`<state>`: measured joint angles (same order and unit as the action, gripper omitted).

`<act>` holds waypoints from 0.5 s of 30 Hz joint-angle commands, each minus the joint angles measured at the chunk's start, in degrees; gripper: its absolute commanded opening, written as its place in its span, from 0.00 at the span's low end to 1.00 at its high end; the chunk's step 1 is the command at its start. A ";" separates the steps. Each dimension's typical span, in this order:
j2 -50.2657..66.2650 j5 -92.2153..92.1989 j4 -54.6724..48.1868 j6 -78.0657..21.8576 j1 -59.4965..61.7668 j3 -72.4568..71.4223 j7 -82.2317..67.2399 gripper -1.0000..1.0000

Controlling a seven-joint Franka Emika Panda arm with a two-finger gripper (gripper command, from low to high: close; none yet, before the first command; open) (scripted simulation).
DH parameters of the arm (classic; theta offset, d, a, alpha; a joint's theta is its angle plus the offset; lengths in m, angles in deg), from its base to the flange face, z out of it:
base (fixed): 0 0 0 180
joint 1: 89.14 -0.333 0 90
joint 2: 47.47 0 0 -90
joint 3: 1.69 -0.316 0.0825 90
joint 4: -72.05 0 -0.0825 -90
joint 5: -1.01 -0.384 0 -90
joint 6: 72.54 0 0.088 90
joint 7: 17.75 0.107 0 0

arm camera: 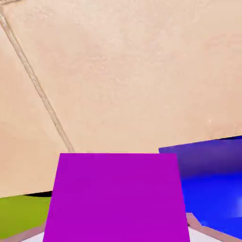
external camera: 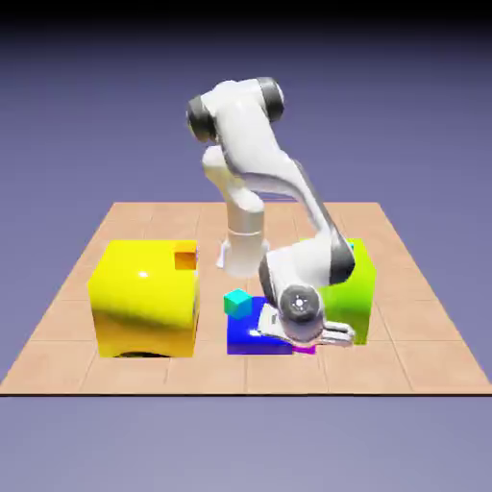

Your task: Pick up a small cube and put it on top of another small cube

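The small cube is glossy magenta and fills the bottom middle of the hand view, large enough to hide the fingertips. In the exterior view only a thin magenta sliver of the small cube shows under the hand. It lies low on the table at the blue block's right front corner. My gripper is down at table level, shut on this cube.
A big blue block sits just left of the hand with a small teal cube on top. A big green block stands behind the hand. At the left, a big yellow block carries a small orange cube.
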<state>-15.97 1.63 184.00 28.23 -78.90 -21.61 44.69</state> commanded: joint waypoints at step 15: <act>-16.85 3.06 15.07 -9.22 -12.72 22.87 -21.34 0.00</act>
<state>-32.82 4.56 199.07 19.00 -91.61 1.26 23.34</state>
